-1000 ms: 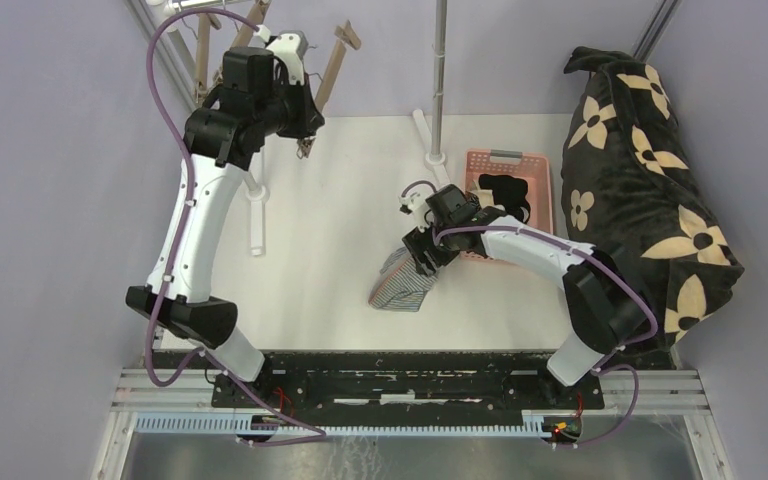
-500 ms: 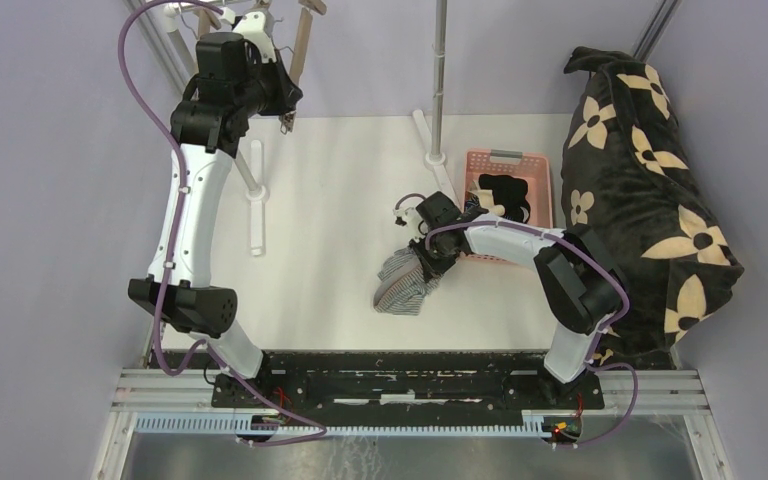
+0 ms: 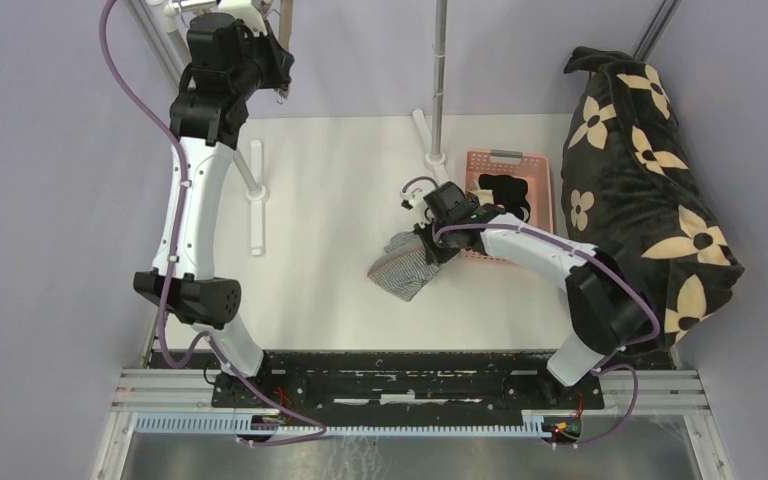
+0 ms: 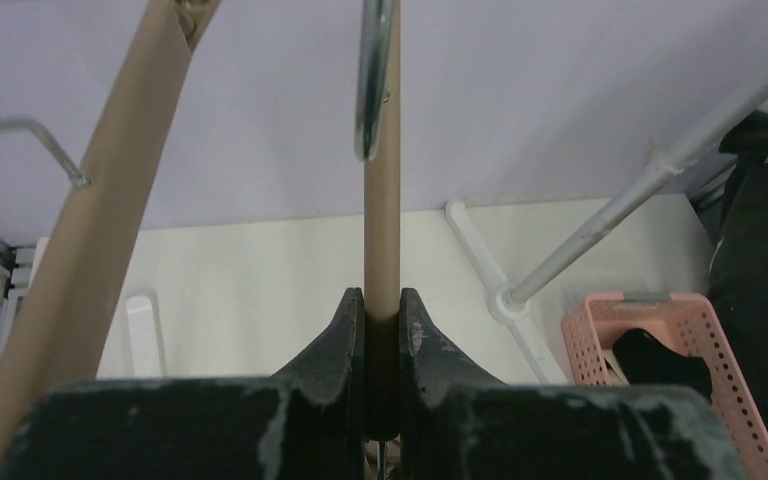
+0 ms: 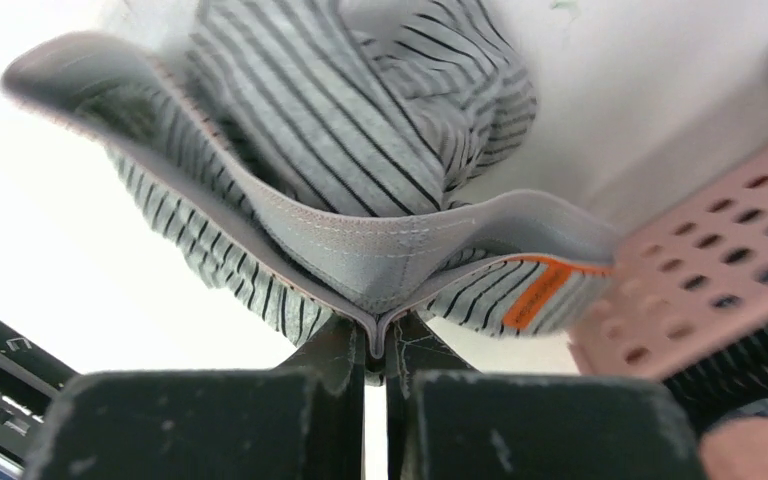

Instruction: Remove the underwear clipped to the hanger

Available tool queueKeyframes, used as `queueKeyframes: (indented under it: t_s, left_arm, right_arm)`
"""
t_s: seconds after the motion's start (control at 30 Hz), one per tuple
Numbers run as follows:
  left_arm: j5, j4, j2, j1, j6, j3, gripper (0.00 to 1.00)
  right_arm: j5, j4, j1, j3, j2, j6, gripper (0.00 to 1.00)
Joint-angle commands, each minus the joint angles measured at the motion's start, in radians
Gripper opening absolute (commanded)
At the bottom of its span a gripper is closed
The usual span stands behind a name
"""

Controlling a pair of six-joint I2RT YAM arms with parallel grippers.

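Your right claw is pinched tight on the waistband of the grey striped underwear, just left of the pink basket. Lift it higher than the basket wall, carry it over the black pair inside, then let go. Your left claw is clamped on the wooden hanger, far left of the basket; hang it on the rack, then let go.

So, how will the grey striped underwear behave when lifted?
Probably floppy: the grey striped underwear bunches in soft folds where the right gripper pinches its waistband. Likely light, being thin cloth. The loose part may drag on the table.
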Motion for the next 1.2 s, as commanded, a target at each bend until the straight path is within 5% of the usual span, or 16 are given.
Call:
queueKeyframes:
  t_s: [0.0, 0.83, 1.17]
  left_arm:
    - [-0.019, 0.068, 0.083, 0.005, -0.006, 0.151, 0.03]
    - [-0.038, 0.148, 0.279, 0.051, -0.076, 0.288, 0.03]
    - [-0.018, 0.145, 0.224, 0.052, -0.088, 0.179, 0.24]
  right_arm:
    - [0.088, 0.045, 0.003, 0.012, -0.156, 0.009, 0.01]
    - [0.344, 0.033, 0.004, -0.011, -0.534, -0.008, 0.01]
    - [0.612, 0.176, 0.004, -0.005, -0.682, -0.046, 0.01]
